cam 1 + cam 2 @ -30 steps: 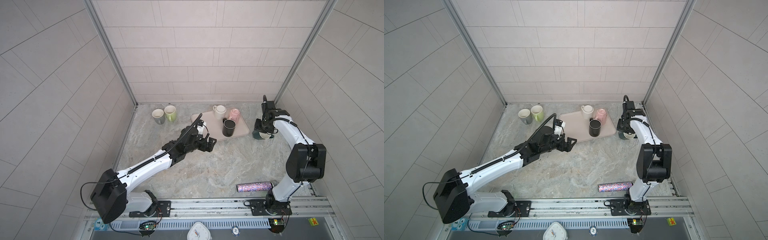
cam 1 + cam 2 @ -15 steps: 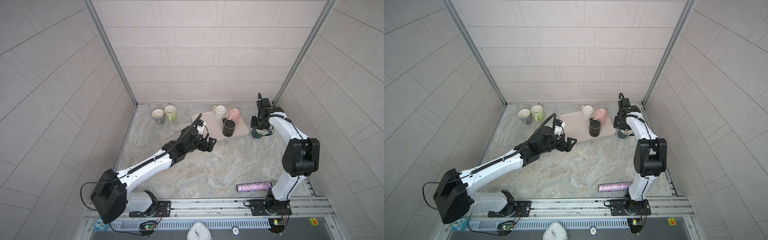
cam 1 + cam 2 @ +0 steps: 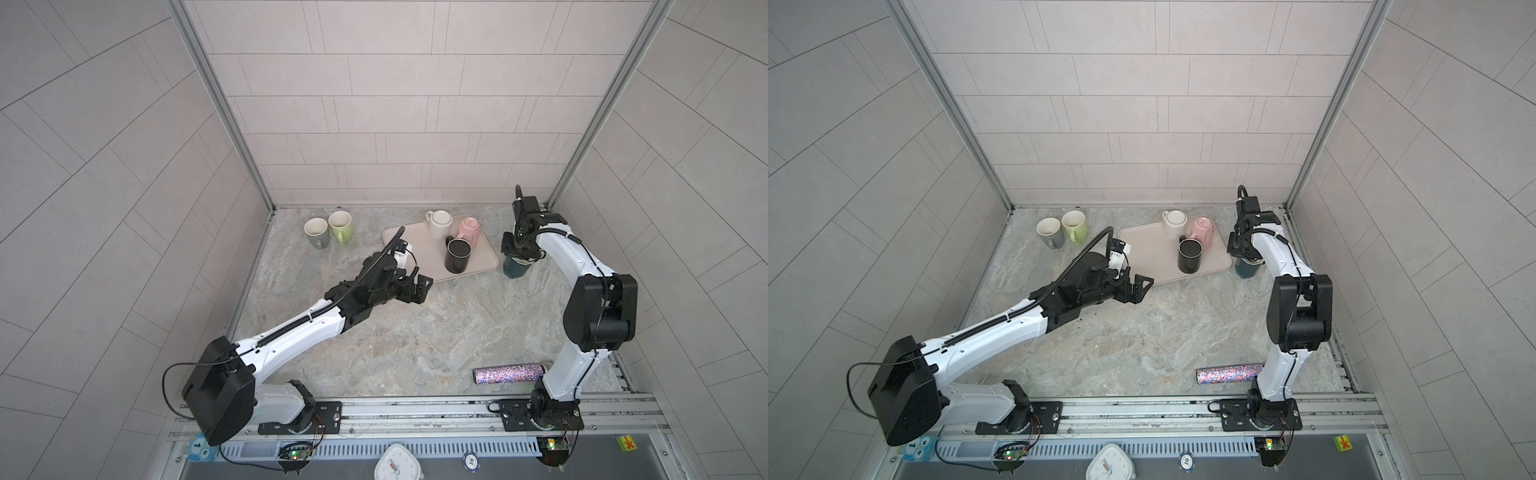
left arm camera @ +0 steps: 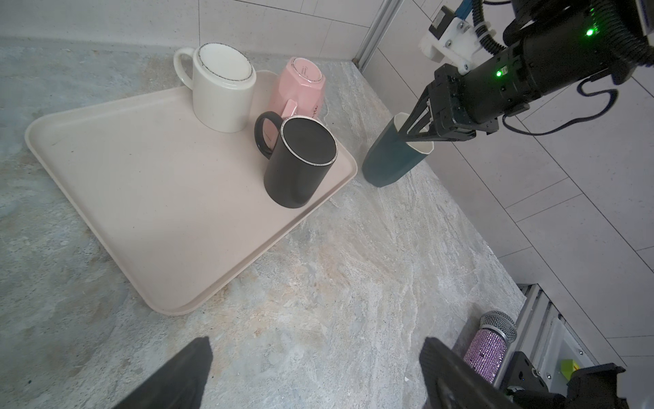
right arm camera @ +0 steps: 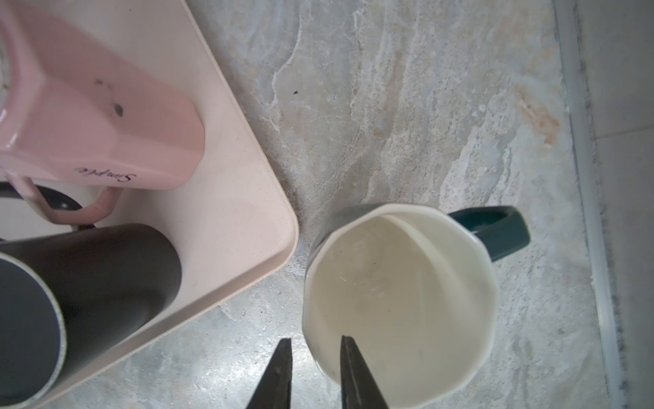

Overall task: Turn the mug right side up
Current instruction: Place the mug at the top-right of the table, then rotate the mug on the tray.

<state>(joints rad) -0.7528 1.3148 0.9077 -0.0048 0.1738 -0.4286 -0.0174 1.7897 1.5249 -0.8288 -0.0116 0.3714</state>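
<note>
Right fingers [image 5: 352, 371] parted astride rim, mug [image 5: 396, 301] upright

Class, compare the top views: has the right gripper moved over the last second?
Yes. The right gripper has shifted slightly toward the tray, away from the corner post, and now stands over the teal mug.

We read "Simple" in dark script on the side of the pink mug [image 5: 99, 124], near the right gripper [image 5: 315, 340], just past the tray [image 5: 247, 198] corner. "10" noted on a round chip [image 3: 471, 460], well apart from that gripper
</note>
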